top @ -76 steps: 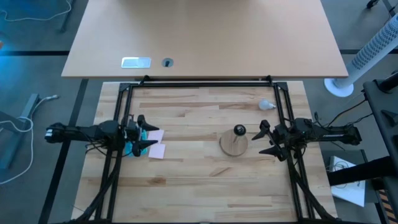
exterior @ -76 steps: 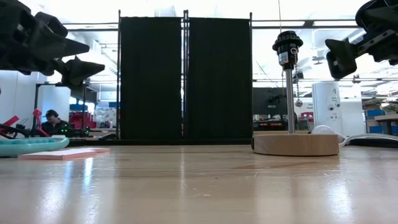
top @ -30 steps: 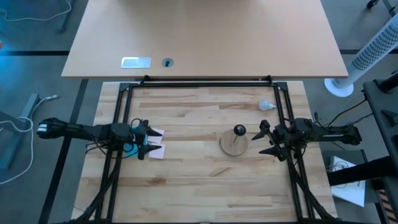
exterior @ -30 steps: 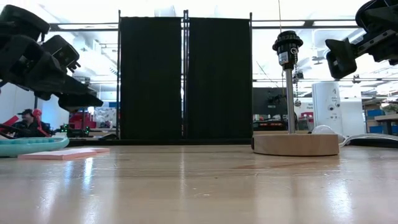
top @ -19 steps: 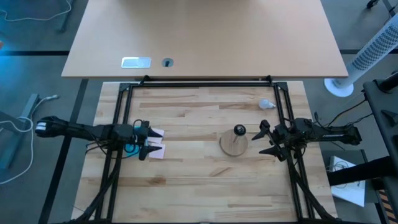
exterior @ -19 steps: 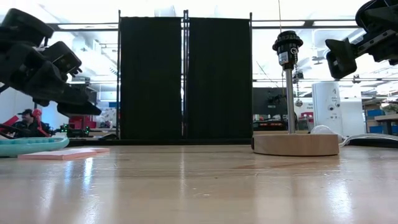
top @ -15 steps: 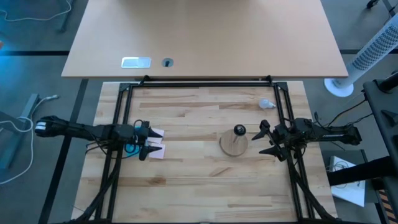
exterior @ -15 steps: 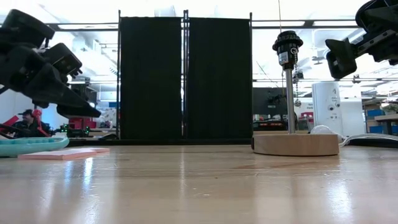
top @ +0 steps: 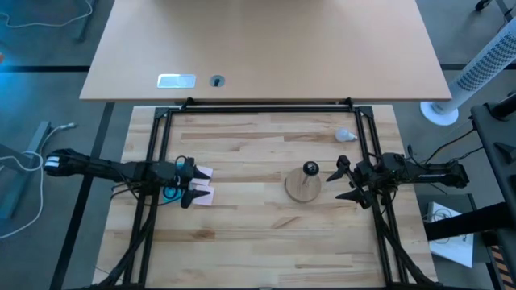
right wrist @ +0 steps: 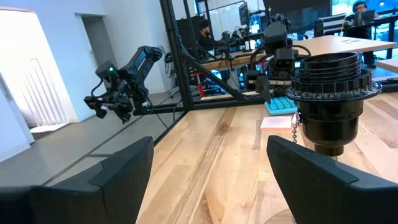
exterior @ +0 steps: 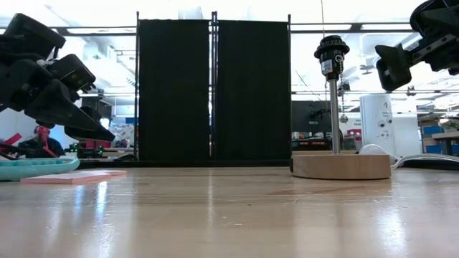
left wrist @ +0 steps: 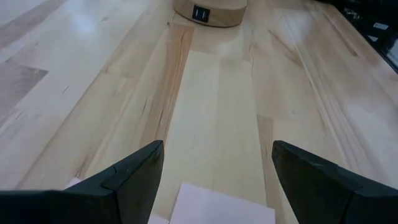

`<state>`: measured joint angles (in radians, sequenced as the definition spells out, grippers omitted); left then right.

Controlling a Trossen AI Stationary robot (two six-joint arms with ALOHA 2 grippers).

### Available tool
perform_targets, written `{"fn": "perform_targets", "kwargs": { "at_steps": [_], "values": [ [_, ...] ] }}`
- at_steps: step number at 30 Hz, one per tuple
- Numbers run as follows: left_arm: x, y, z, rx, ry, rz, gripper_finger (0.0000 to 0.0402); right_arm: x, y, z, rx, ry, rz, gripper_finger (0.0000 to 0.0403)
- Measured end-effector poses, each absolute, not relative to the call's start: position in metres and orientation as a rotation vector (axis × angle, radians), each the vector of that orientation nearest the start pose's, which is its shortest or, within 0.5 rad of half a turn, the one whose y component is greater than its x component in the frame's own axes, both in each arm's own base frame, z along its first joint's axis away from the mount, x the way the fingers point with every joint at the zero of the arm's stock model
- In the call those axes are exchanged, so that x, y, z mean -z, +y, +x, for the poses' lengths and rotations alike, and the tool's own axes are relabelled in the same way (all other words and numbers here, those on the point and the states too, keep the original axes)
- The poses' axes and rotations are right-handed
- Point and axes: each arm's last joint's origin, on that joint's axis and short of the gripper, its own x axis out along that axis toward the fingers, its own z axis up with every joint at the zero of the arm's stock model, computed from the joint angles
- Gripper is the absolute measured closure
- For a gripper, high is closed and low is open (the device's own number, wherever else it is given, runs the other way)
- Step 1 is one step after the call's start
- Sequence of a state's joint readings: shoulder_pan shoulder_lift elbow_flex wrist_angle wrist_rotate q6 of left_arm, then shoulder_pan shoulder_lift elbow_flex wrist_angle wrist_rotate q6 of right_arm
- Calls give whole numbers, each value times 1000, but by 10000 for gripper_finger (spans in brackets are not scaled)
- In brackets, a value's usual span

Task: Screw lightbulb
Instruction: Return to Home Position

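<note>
Moved: over the last couple of seconds the left arm has come down toward the table and tipped the left gripper nose-down. In the low view its fingers, level before, now slant toward the pale plank wooden table. Nothing else has shifted.
Left gripper: at the table's 9 o'clock side, fingers spread wide with nothing between them. It hangs just above the pink paper notes, beside a shallow teal tray.
Lamp: a black socket on a thin post rising from a round wooden base. It stands right of centre, about 3 o'clock from the table's middle. The right wrist view shows its threaded mouth empty.
Lightbulb: the small white pear-shaped lightbulb lies on its side on the boards at roughly 1 o'clock from the lamp. It is well apart from the lamp, close to the black frame rail, and neither gripper touches it.
Right gripper: the right gripper sits raised at 3 o'clock of the lamp, just beside the socket. Its fingers are wide and empty, and it has not moved.
Meaning: the lightbulb is out of the socket and set down, and the left arm looks to be coming down. I judge the cycle nearly over, with only the left arm's settling left.
</note>
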<state>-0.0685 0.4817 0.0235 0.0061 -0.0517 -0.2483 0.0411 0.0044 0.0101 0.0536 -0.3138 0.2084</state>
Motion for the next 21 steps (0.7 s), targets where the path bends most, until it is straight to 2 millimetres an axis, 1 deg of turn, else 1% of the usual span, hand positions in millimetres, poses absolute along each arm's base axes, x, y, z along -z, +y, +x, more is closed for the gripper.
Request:
{"fn": "perform_targets", "kwargs": {
  "at_steps": [21],
  "values": [
    [-127,-7,119,-42,465,-216,111,-172,13,95,-359,-21,198,94]
  ]
}}
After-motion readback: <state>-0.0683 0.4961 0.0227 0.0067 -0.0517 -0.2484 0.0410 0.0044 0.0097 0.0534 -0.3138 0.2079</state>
